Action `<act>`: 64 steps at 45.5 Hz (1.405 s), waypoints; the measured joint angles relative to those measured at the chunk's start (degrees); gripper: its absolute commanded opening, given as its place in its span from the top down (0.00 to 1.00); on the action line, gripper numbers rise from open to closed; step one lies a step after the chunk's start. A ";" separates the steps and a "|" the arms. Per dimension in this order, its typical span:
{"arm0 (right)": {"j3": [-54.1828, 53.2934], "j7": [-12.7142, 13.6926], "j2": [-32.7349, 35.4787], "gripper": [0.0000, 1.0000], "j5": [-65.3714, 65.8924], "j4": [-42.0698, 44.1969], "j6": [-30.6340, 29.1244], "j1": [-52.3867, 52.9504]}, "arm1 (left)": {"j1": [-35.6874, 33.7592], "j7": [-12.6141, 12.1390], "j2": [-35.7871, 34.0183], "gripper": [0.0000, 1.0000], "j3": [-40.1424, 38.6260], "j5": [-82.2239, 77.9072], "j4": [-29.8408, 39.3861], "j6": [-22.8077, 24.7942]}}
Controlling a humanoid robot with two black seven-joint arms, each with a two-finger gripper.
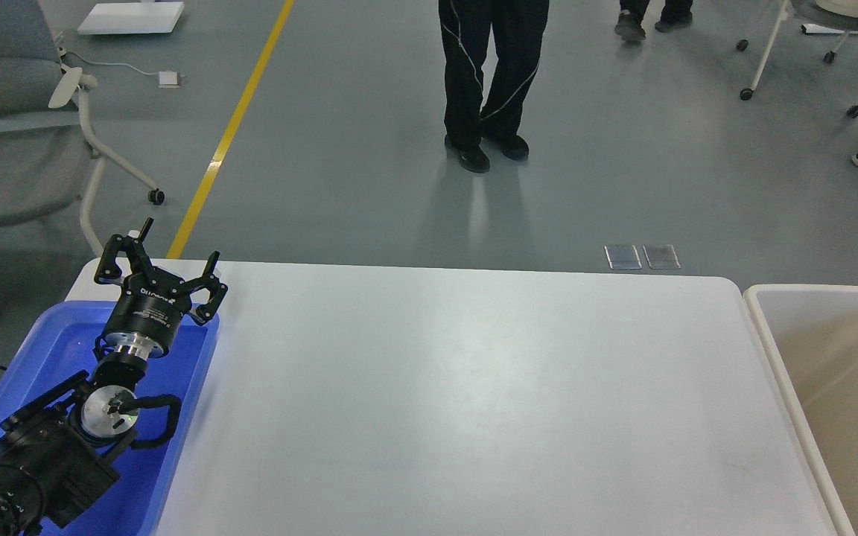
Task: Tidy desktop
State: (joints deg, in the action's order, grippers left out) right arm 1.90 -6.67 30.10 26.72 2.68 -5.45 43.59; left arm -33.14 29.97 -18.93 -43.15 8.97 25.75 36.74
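Note:
The desktop [474, 394] is a large plain white tabletop with rounded corners and fills the middle of the head view. I see no loose objects on its surface. My left gripper [163, 262] is open and empty, held above the far left corner of the desktop, over the far end of the blue tray [64, 342]. My right gripper is out of view.
A beige-white bin [831, 357] stands against the desktop's right edge. A grey chair [19, 126] is at the far left. A person's legs [488, 82] stand on the floor beyond the table, and a yellow floor line [232, 126] runs there.

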 measured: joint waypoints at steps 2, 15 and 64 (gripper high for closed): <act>-0.04 0.34 -0.47 1.00 -0.48 0.12 0.20 -0.45 | 0.00 0.00 0.00 0.00 0.00 0.00 0.00 0.00; -0.25 1.53 -2.24 0.27 -2.54 0.45 1.25 -2.74 | 0.00 0.00 -0.03 0.00 0.00 0.00 0.00 0.00; -27.27 1.31 7.19 0.01 -3.34 -16.41 4.39 4.04 | 0.02 0.00 -0.04 0.00 0.00 0.02 0.00 0.00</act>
State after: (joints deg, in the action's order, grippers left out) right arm -25.37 -5.36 37.29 23.38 -13.73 -1.06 47.63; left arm -33.12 29.97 -18.97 -43.15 8.99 25.75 36.74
